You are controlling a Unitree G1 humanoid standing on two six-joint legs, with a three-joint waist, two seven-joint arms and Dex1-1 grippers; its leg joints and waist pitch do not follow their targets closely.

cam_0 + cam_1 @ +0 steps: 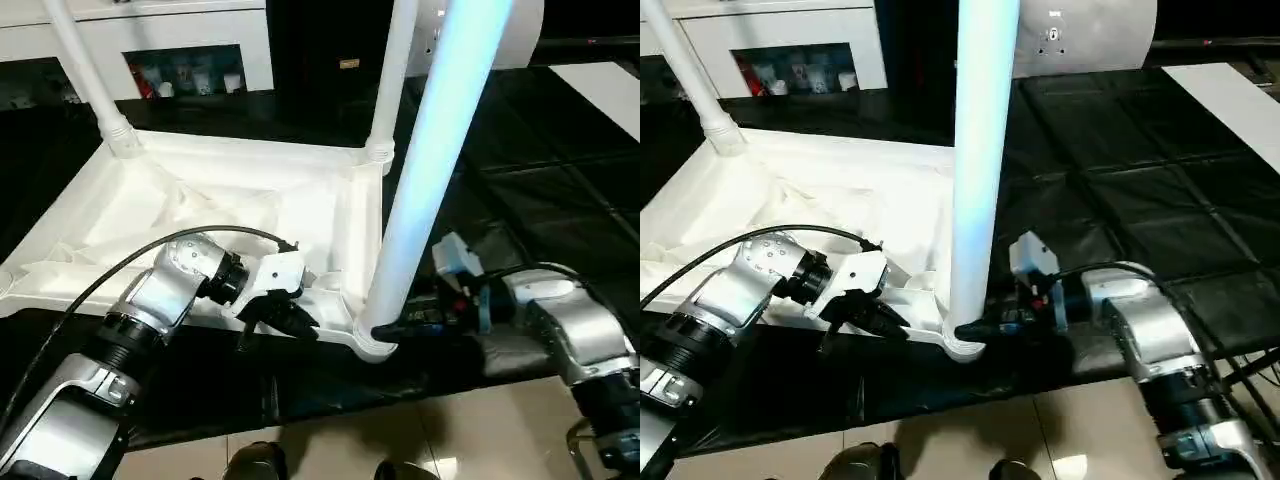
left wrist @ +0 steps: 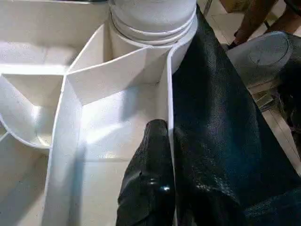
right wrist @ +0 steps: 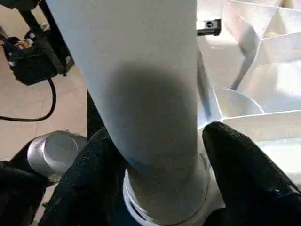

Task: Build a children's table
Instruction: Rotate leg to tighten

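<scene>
Children's table (image 1: 250,215) inverted, white ribbed underside up, tube legs (image 1: 430,170) upright in corner sockets, left end effector (image 2: 162,188) pinching the rim, right end effector (image 3: 160,188) straddling the lower-centre leg.

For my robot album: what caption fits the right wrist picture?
Right gripper straddles a white table leg standing in the tabletop's corner socket.

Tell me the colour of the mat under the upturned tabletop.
Black. The mat under the white tabletop shows best in the right eye view.
</scene>
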